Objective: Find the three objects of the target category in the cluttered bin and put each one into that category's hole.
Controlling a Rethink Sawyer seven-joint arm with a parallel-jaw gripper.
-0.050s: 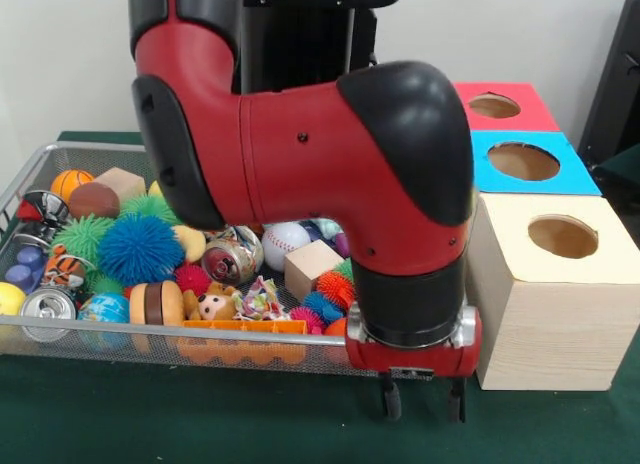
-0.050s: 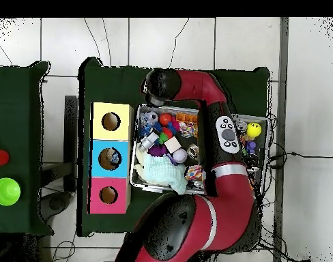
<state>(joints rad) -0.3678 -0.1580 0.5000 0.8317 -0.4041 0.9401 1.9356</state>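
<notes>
Hanging low at about five o'clock in the front view, the gripper (image 1: pixel 422 402) sits just outside the near edge of the wire bin (image 1: pixel 60 346), between it and the pale wooden box (image 1: pixel 545 319). Its two dark fingers (image 1: pixel 390 400) point down at the green table cover (image 1: pixel 200 414), fully apart, with nothing between them. The red and black arm (image 1: pixel 330 154) fills the middle of the view and hides a good part of the bin behind it.

Inside the bin, along the near wall, lie an orange plastic piece (image 1: pixel 245 327), a silver can (image 1: pixel 47 310) at eight o'clock, a globe-patterned ball (image 1: pixel 104 309), a toy burger (image 1: pixel 157 303) and a small teddy bear (image 1: pixel 213 305). Further in come a blue spiky ball (image 1: pixel 140 249), a green spiky ball (image 1: pixel 84 236), a dented can (image 1: pixel 232 255), a baseball (image 1: pixel 285 244) and a wooden cube (image 1: pixel 312 269). At the far left, near ten o'clock, are a small basketball (image 1: pixel 71 183), a brown ball (image 1: pixel 94 200) and a second wooden block (image 1: pixel 122 185). I cannot tell which of these belong to the target category.

At three o'clock, the boxes line up one behind another, each with a round hole on top: the pale one nearest, a blue one (image 1: pixel 530 164) behind it, a red one (image 1: pixel 505 106) farthest. In the overhead view the arm (image 2: pixel 217 184) curves over the bin (image 2: pixel 259 123), with the row of boxes (image 2: pixel 112 157) at nine o'clock.
</notes>
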